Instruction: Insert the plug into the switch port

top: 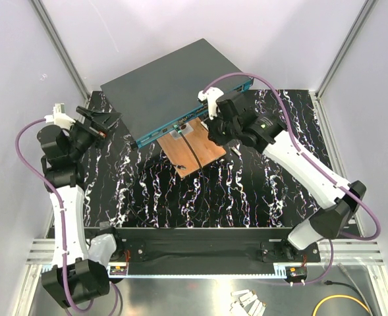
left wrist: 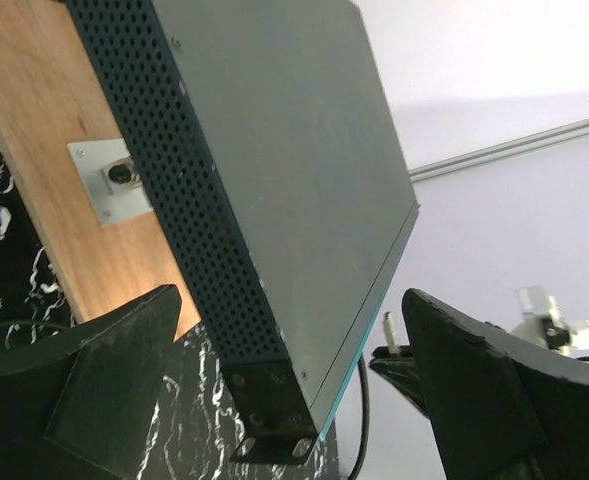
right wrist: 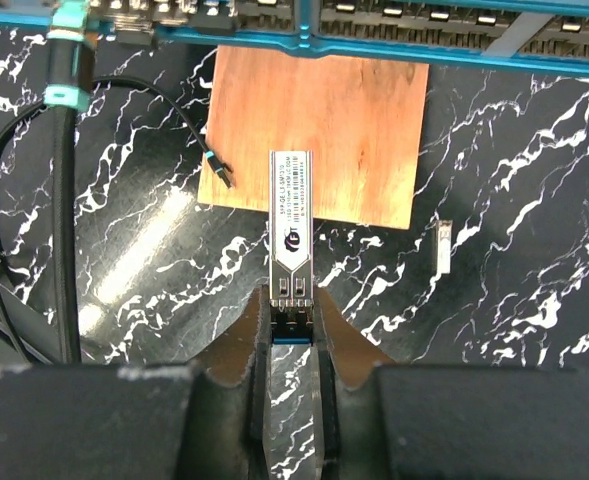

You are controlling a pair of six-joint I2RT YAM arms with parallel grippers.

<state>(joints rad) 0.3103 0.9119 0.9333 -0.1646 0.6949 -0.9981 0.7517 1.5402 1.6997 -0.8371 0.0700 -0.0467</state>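
Before one switch point(top: 174, 85), one plug point(right wrist: 291, 230) in right hand point(right wrist: 291, 322), one board point(right wrist: 319, 130)

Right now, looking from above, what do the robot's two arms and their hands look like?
The left arm and right arm share one look: smooth white shells between chunky black joints, each trailed by a looping purple cable. The left hand and right hand are black, each with two wedge-shaped fingers and a white block behind.

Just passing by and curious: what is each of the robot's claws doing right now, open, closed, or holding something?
Left gripper: open, holding nothing.
Right gripper: closed on the plug, a small metal module.
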